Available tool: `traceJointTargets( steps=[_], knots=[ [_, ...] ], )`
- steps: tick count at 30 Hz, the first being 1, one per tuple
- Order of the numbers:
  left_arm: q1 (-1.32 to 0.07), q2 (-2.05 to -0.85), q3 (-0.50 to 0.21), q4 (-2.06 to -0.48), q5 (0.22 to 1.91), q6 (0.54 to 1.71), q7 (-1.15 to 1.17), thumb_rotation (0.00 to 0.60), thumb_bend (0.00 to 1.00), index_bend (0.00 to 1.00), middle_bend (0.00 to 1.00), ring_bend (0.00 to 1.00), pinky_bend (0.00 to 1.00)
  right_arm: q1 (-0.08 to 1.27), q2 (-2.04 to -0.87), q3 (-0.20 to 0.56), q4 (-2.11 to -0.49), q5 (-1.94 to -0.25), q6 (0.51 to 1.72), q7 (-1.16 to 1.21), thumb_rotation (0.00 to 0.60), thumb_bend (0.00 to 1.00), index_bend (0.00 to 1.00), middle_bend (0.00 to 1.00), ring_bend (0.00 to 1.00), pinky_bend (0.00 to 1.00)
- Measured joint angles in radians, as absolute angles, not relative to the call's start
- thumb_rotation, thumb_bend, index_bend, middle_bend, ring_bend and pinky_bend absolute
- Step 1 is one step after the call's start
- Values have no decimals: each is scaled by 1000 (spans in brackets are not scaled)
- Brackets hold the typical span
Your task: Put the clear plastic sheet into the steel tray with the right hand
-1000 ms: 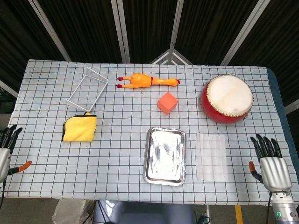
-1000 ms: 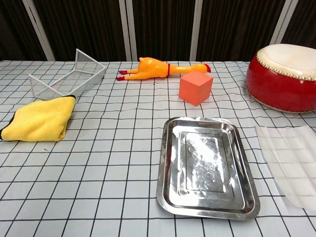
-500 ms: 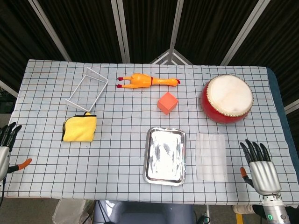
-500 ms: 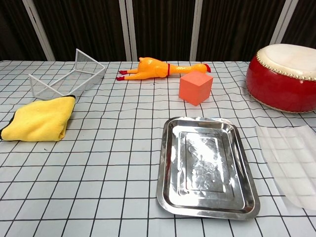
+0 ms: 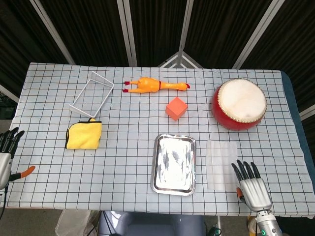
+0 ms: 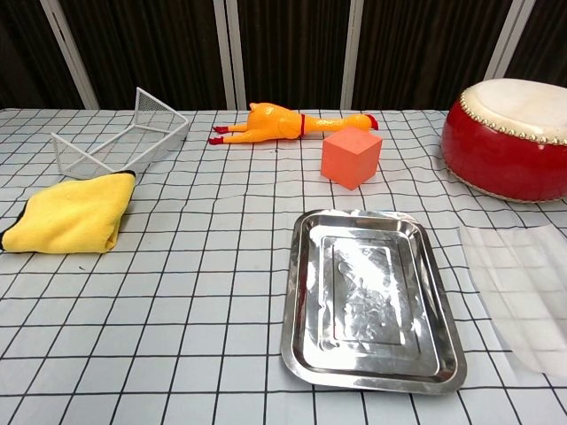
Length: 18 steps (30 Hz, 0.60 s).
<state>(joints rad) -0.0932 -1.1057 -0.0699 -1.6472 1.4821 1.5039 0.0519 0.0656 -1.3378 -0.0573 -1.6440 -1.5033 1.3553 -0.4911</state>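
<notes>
The clear plastic sheet lay flat near the table's front edge, just right of the steel tray. The right hand hovered at its front-right corner, fingers spread, holding nothing. The thin sheet probably offered little edge to pinch; fingertips could slide it off the table.

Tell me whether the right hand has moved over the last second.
Yes. The right hand has shifted left along the table's near edge, toward the clear plastic sheet.
</notes>
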Motion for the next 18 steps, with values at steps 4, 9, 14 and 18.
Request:
traceJointTargets(
  steps=[4, 9, 14, 18],
  knots=[
    [-93, -1106, -70, -1647, 1481, 1504, 51, 600, 0, 0, 0, 0, 0, 65, -1353, -57, -1621, -1478, 1340, -513, 600, 480, 0, 0, 0, 0],
    [-91, -1107, -70, -1646, 1480, 1507, 51, 600, 0, 0, 0, 0, 0, 74, -1381, -44, -1585, -1461, 1326, -523, 600, 448, 0, 0, 0, 0],
    [-92, -1109, -71, -1644, 1479, 1508, 51, 600, 0, 0, 0, 0, 0, 84, -1399, -36, -1549, -1444, 1309, -534, 600, 411, 0, 0, 0, 0],
    [-92, -1110, -70, -1643, 1480, 1509, 54, 600, 0, 0, 0, 0, 0, 88, -1403, -35, -1540, -1430, 1298, -548, 600, 409, 0, 0, 0, 0]
  ],
)
